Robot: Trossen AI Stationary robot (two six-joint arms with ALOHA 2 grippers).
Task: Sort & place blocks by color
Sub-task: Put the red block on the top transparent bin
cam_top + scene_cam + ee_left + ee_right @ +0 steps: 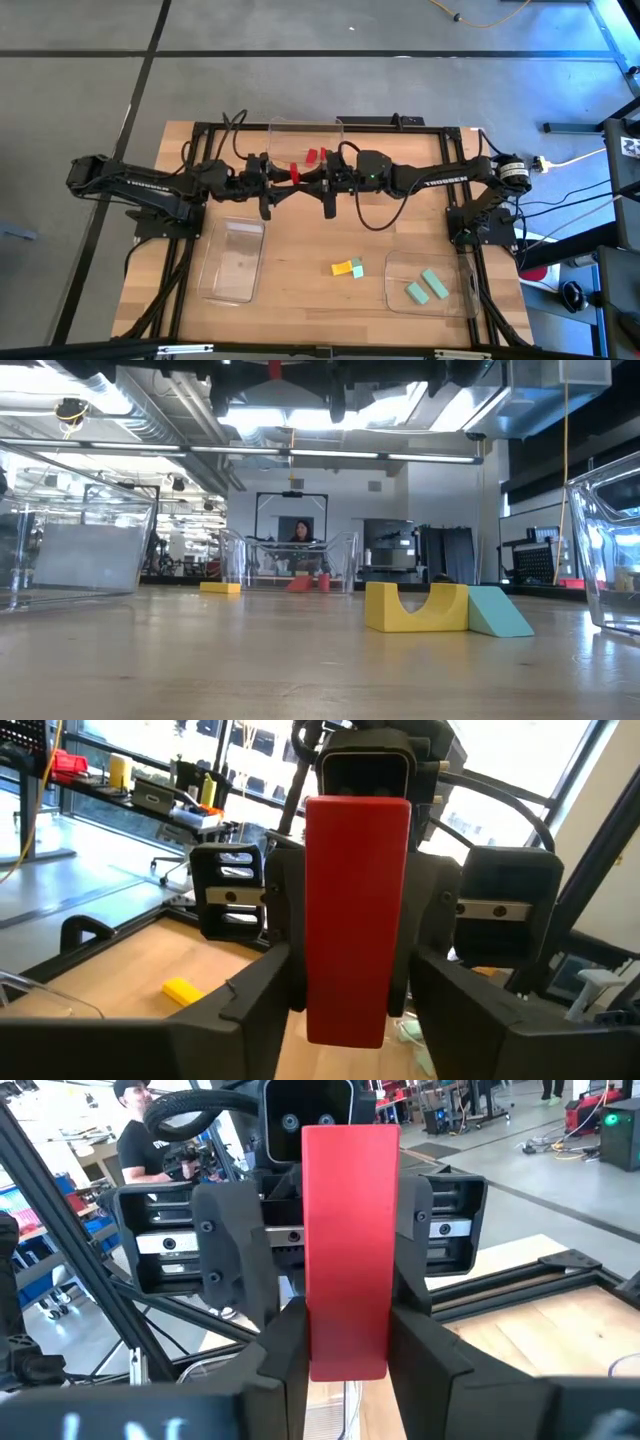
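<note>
A red block (pixel 295 172) hangs high over the table's middle, between my two grippers, which face each other. My right gripper (pixel 347 1350) is shut on it. My left gripper (pixel 350 1010) is open: its fingers stand on either side of the block's lower part, close to it, with a little room left. Two more red blocks (pixel 313 155) lie in the far clear tray (pixel 305 128). On the near table a yellow block (pixel 416 607) and a teal block (pixel 497 612) rest side by side. Two teal blocks (pixel 425 287) lie in the near right tray (pixel 400 268). My right gripper pinches the red block's two side faces near its lower end (pixel 345 1330) between its two fingers. The fingers run level, coming from the table's right, and lie across the block. The block stands upright above them, clear of the table.
A clear tray (pixel 232 262) lies at the near left. A small yellow block (pixel 220 588) lies farther back on the table. A black frame (pixel 440 128) runs along the table's edges. Beyond the table a person (pixel 145 1130) stands in the room.
</note>
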